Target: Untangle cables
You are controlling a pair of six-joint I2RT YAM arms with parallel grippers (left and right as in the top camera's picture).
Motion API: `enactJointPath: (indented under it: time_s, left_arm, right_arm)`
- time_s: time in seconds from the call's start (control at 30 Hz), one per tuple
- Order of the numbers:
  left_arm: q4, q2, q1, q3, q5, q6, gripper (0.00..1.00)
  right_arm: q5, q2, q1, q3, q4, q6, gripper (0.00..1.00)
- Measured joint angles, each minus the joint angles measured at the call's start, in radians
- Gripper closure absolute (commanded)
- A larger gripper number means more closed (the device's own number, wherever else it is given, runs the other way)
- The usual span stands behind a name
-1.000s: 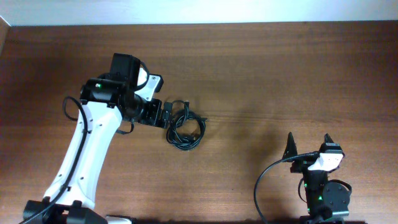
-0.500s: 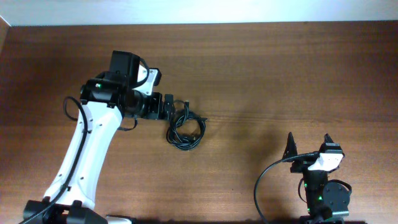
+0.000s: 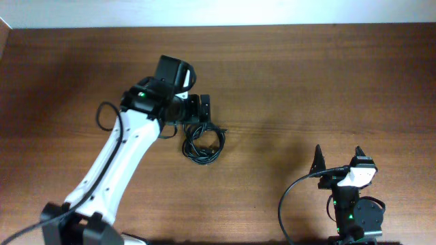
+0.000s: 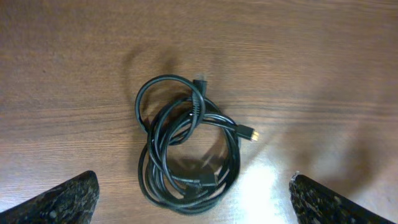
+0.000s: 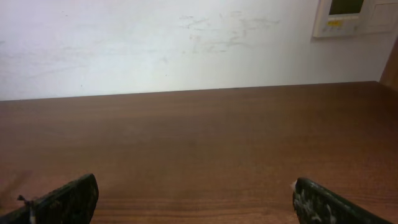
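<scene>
Fingers of our left gripper are standing wide apart, gripping nothing, and hovering at the far side of the cables. These are lying bunched in loops just left of the worktop centre. We are resting our right gripper near the near right corner, fully spread and empty.

Brown wooden surface meeting a white wall, panel at one o'clock; right end effector fingertips wide apart at seven and five o'clock.

A brown wooden table with horizontal grain fills the scene. Beyond its far edge rises a scuffed white wall. A pale wall panel hangs at far right.
</scene>
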Motion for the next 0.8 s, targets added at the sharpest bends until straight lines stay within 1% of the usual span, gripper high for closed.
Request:
enactJointPath:
  time_s: [0.1,0.27,0.5,0.8]
  left_arm:
    - [0.023,0.058,-0.011,0.000,-0.014,-0.048,0.01]
    - [0.068,0.135,-0.034,0.000,-0.010,-0.094,0.01]
    - [0.116,0.155,-0.045,0.001,-0.026,-0.110,0.01]
    - [0.183,0.226,-0.045,0.001,-0.049,-0.111,0.01]
  right_arm:
    - [0.000,0.000,0.000,0.000,0.000,0.000,0.01]
    - [0.000,0.000,0.000,0.000,0.000,0.000,0.01]
    - [0.000,0.000,0.000,0.000,0.000,0.000,0.01]
    - [0.000,0.000,0.000,0.000,0.000,-0.001,0.01]
